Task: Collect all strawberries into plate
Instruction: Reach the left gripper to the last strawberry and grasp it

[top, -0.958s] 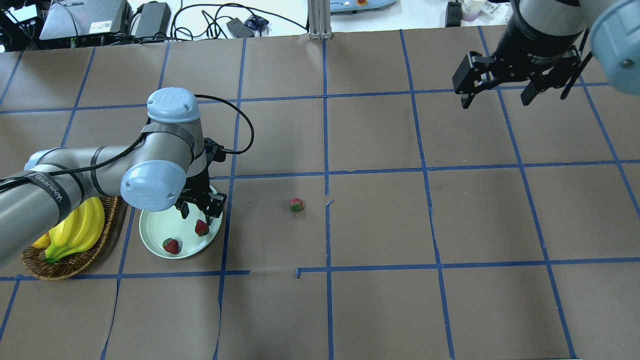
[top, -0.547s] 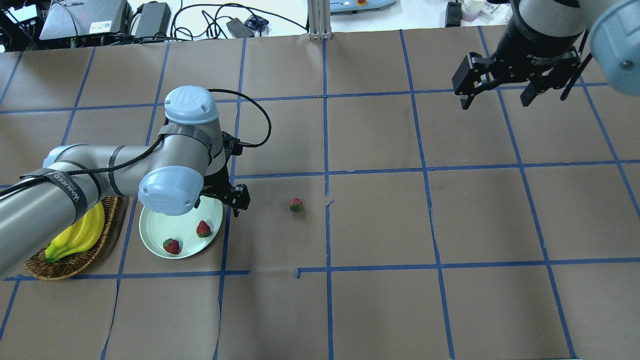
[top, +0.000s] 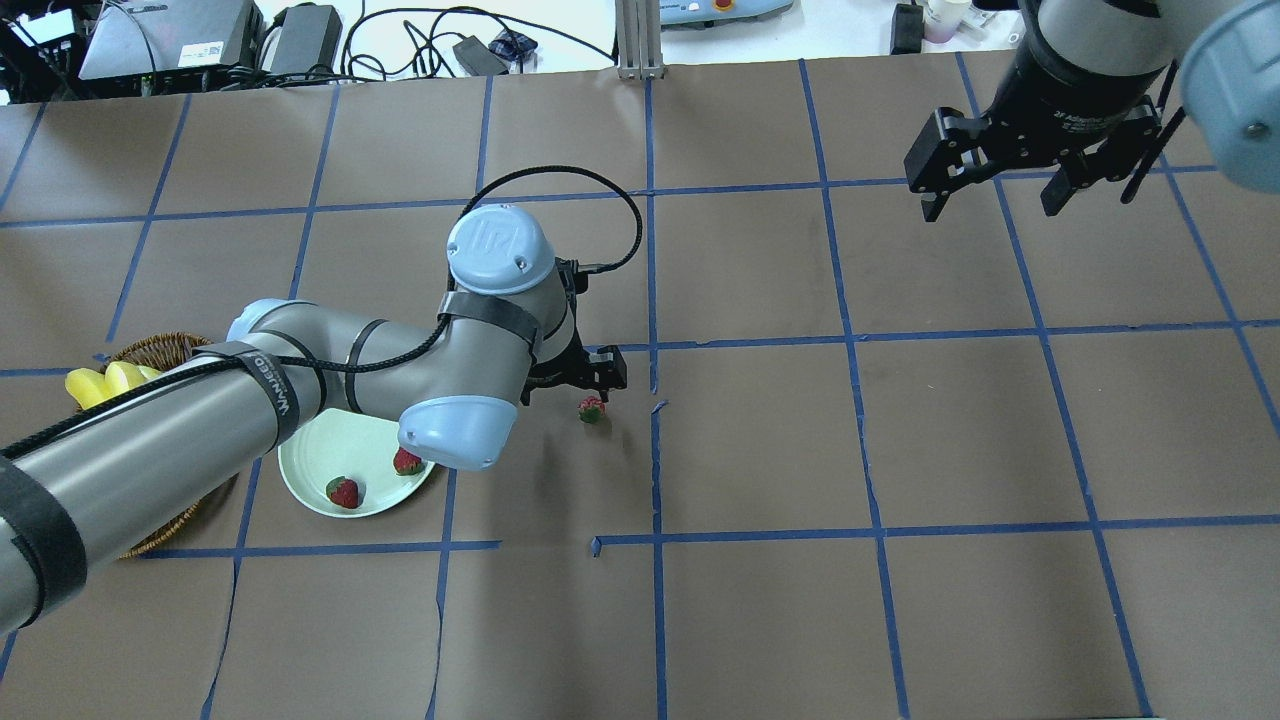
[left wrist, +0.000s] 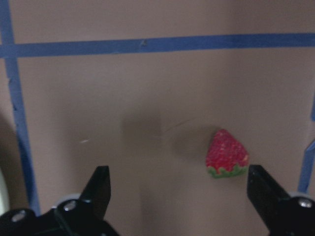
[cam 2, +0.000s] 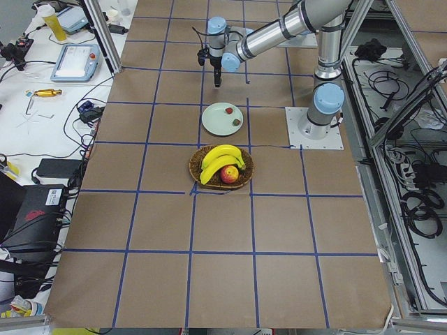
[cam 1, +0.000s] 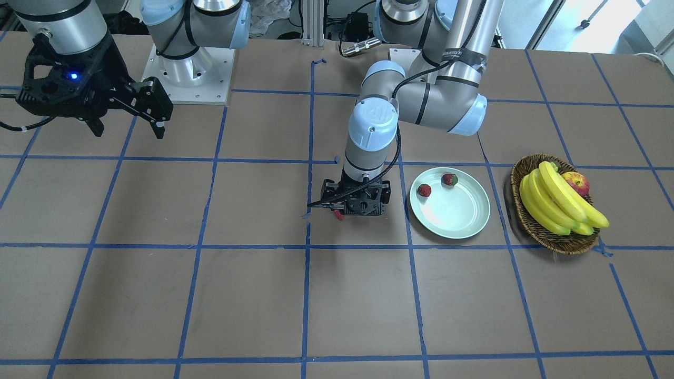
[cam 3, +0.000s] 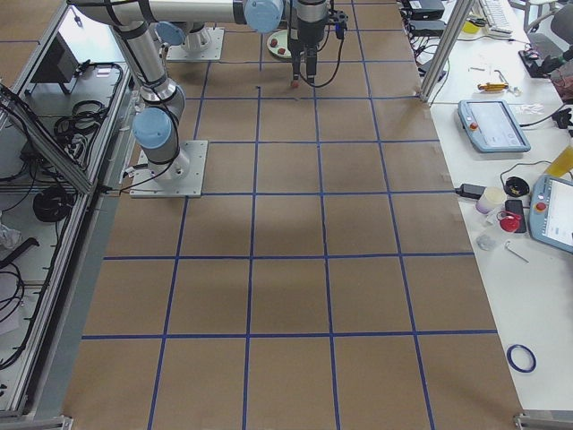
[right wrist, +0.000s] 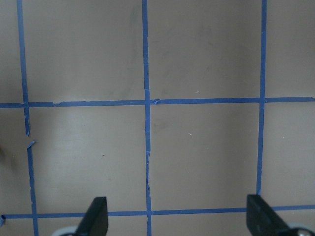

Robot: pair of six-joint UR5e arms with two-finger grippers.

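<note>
Two strawberries [top: 343, 492] [top: 406, 462] lie on the pale mint plate [top: 312, 466], which also shows in the front view [cam 1: 453, 213]. The third strawberry [top: 592, 409] lies on the brown table right of the plate. My left gripper [top: 585, 385] hangs open just over it. In the left wrist view the strawberry [left wrist: 226, 154] sits ahead of and between the spread fingers, nearer the right finger [left wrist: 263, 194]. In the front view the left gripper [cam 1: 358, 208] hides most of this strawberry [cam 1: 338, 214]. My right gripper [top: 990, 200] is open and empty, high at the far right.
A brown wicker basket [cam 1: 558, 243] with bananas [cam 1: 553, 200] and a red-yellow apple [cam 1: 576, 183] stands beside the plate, on the side away from the loose strawberry. In the overhead view my left arm covers much of the basket [top: 150, 345]. Blue tape lines grid the table.
My left gripper has moved right, from over the plate to over the loose strawberry on the table. The second strawberry stays on the plate. The right arm has not moved.
</note>
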